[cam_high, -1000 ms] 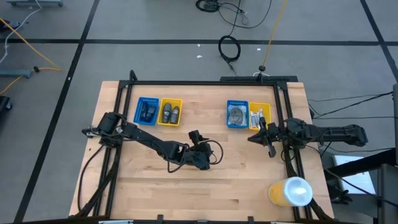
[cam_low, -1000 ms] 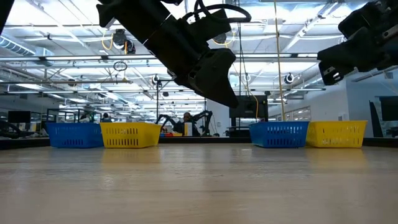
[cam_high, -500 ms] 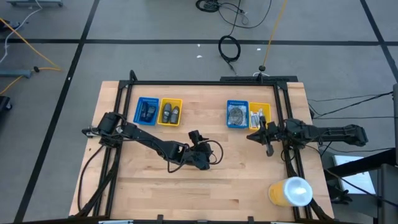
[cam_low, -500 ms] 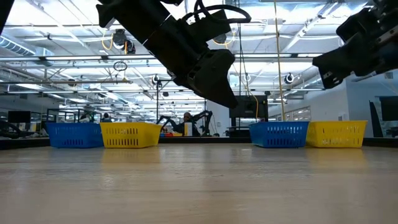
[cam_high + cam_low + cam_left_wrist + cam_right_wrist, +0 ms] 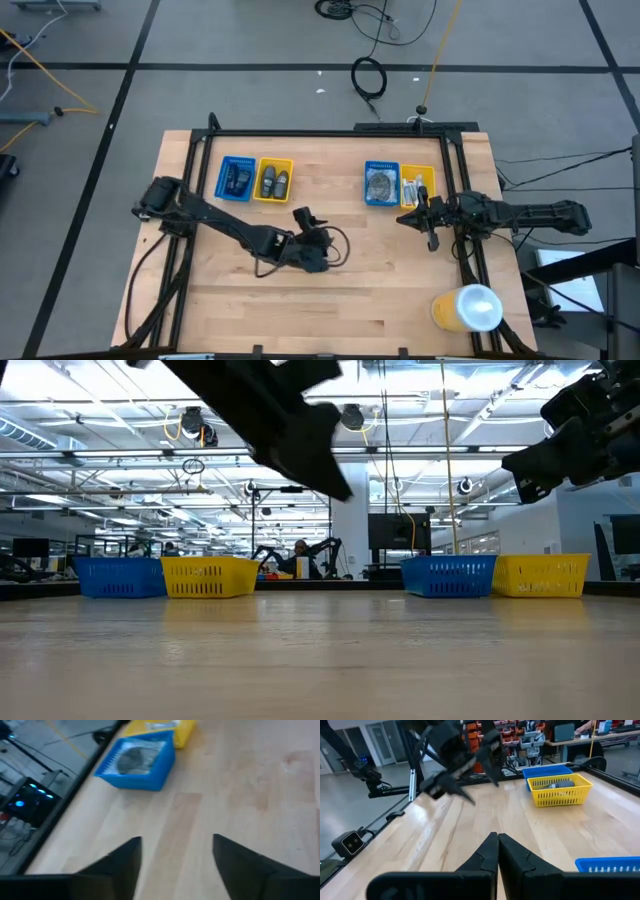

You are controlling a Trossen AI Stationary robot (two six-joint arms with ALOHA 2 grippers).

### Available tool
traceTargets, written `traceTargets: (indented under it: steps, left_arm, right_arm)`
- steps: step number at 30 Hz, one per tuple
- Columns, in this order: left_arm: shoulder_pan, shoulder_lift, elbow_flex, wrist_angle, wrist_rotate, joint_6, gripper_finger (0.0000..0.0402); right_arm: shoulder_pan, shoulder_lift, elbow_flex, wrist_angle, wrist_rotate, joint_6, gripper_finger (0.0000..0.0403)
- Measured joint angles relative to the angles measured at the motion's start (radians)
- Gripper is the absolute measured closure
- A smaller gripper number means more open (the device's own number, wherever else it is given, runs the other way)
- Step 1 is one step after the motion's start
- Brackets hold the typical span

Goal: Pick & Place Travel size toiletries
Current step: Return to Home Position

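The left gripper [image 5: 176,844] has pulled back toward its own side and risen since a moment ago. Its fingers are spread wide with nothing between them. The right gripper [image 5: 498,839] stays beside the right yellow bin [image 5: 418,168], fingers pressed together, empty. The toiletries [image 5: 380,186] lie in the bins — none on the table [image 5: 380,290].

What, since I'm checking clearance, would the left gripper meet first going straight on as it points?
Probably bare tabletop, since the left gripper angles down; farther on sits the right blue tray, depth unclear.
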Motion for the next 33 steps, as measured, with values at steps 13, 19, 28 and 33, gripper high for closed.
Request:
traceTargets:
  steps: [13, 19, 28, 33]
  left_arm:
    - [-0.037, -0.507, -0.578, 0.338, 0.014, -0.036, 0.0382]
    - [-0.009, -0.803, -0.799, 0.396, 0.145, -0.01, 0.0393]
    - [0.069, -1.295, -1.012, 0.396, 0.331, 0.051, 0.0393]
    - [0.097, -1.493, -1.101, 0.388, 0.416, 0.088, 0.0395]
  right_arm:
    - [0.0, 0.001, -0.001, 0.001, 0.0, 0.0, 0.0403]
    - [0.0, 0.0, -0.001, 0.003, 0.0, 0.0, 0.0403]
    - [0.0, 0.0, -0.001, 0.003, 0.0, 0.0, 0.0403]
    - [0.0, 0.0, -0.001, 0.003, 0.0, 0.0, 0.0403]
